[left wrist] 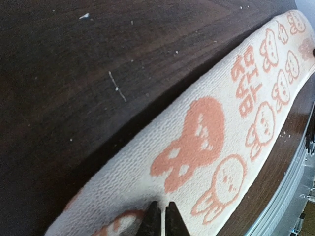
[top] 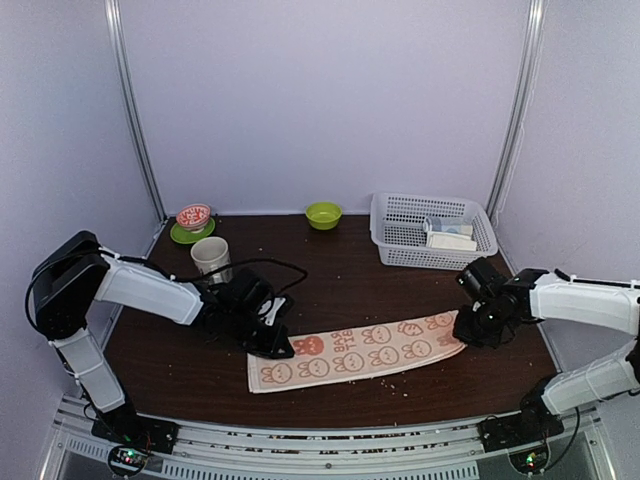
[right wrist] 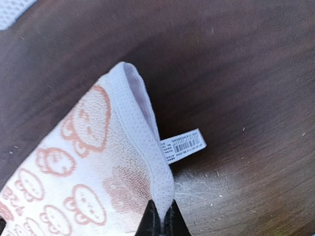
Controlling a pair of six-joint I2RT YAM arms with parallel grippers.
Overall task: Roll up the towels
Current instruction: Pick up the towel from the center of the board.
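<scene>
The peach and cream rabbit towel lies as a long flat strip across the front of the dark table. At the strip's left end, my left gripper is shut, its tips pressed into the cloth with a thin line of it between them. My right gripper is shut on the white hem at the strip's right end, which stands lifted in a fold. A barcode label sticks out from that hem. A cream-white folded cloth lies in the basket.
A white mesh basket stands at the back right, with a pale packet inside. A green bowl sits at the back middle. At the back left are a beige cup and a red-patterned bowl on a green saucer.
</scene>
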